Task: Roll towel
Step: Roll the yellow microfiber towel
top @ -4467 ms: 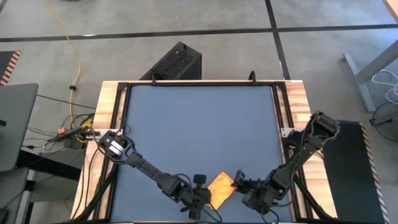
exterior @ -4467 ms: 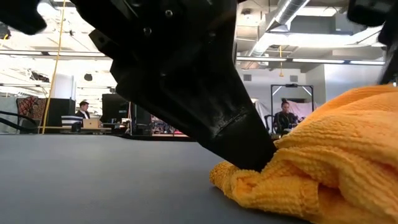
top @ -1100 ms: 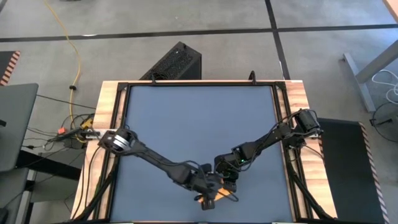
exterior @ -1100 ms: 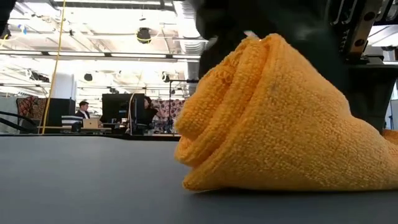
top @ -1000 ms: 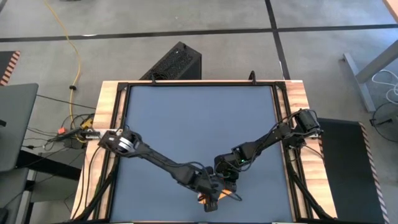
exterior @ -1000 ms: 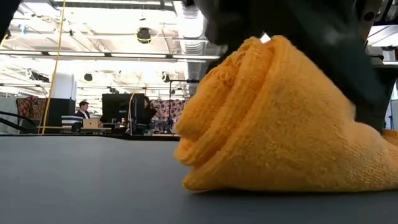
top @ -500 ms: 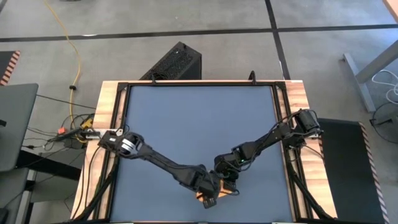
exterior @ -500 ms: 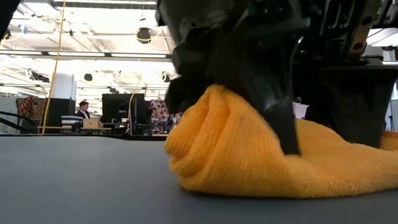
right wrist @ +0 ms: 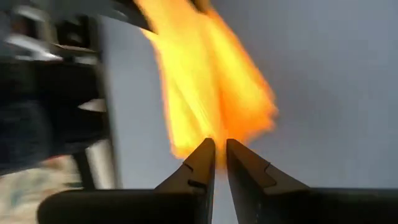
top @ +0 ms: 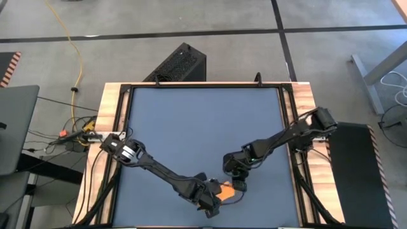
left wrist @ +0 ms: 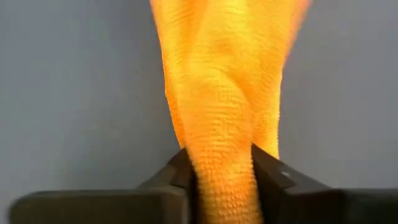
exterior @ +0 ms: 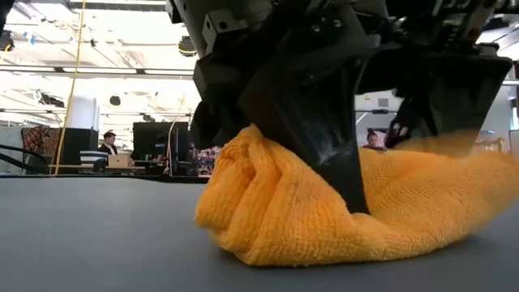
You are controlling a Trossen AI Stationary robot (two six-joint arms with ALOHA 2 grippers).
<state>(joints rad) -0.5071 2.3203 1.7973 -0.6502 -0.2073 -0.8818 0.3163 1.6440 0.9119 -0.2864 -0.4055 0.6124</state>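
Observation:
The yellow-orange towel (top: 226,188) lies bunched in a low heap (exterior: 268,219) on the dark blue-grey table (top: 203,121), close to its near edge. My left gripper (top: 213,193) comes at it from the left and is shut on a gathered ridge of it (left wrist: 224,74). My right gripper (top: 238,183) stands over the towel's right part (exterior: 422,122). Its fingers are a narrow gap apart (right wrist: 221,155), and the blurred towel (right wrist: 211,81) lies just past their tips. My left gripper pinches a bunched ridge of the towel (left wrist: 224,168) between its two fingers (left wrist: 180,177), several layers thick. The fingers slant down onto the heap, one of them (exterior: 340,162) lying across its side. The towel rests on the table and runs on away from the fingers. My right gripper is at the towel's right part, but I cannot tell whether it touches the cloth.
Wooden side rails (top: 111,127) and a black frame border the tabletop. The table's far half (top: 203,108) holds nothing. A black box (top: 178,63) and cables lie on the floor beyond. People sit at desks (exterior: 109,150) far off in the room.
The towel's tall peak has sunk into a low heap, which has slid a little toward the table's left edge. My left gripper has stayed down at it and moved with it. My right gripper has moved sideways at the towel's right part.

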